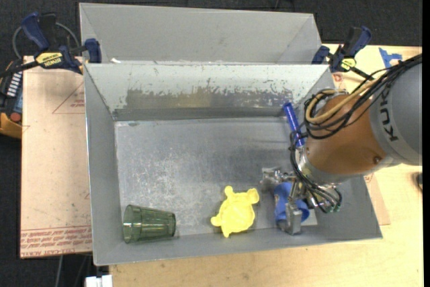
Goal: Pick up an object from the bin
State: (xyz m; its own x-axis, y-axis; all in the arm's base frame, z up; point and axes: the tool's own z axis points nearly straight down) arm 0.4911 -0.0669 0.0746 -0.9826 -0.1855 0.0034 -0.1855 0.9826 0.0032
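My gripper (289,210) is low in the bin's front right corner, under the orange-covered wrist. Something blue (281,198) shows right at the gripper; I cannot tell whether it is a loose thing or a part of the gripper. A flat yellow toy (235,212) with rounded lobes lies on the bin floor just left of the gripper, close to the front wall and apart from it. A dark green translucent cup (148,223) lies on its side in the front left corner, far from the gripper.
The arm with its cables reaches in over the bin's right wall and covers the right part of the floor. The bin's sloped back wall rises behind the bare middle of the floor.
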